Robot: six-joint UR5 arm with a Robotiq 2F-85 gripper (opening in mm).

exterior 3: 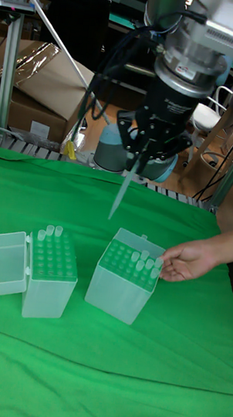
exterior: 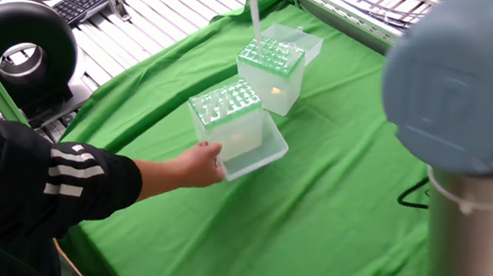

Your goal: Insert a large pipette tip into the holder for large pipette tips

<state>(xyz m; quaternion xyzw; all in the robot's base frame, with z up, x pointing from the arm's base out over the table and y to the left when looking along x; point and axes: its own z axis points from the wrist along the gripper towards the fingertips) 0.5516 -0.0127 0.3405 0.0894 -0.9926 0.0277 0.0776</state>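
The large pipette tip [exterior 3: 124, 191], light, stiff, probably slippery plastic, hangs pinched by its wide top in the closed claw [exterior 3: 144, 152].

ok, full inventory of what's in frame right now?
large pipette tip: 1, translucent whitish, hanging from the gripper above the cloth
holder for large pipette tips: 1, clear with bright green top, middle of the cloth, a hand on it
second tip box: 1, clear with paler top, lid open, just beyond the holder
cloth: 1, green, covering the table
keyboard: 1, black, top left of the fixed view
ring-shaped device: 1, black, far left
cardboard boxes: brown, behind the table
person's hand: 1, black sleeve with white stripes, touching the holder
gripper: 1, black, shut on the tip
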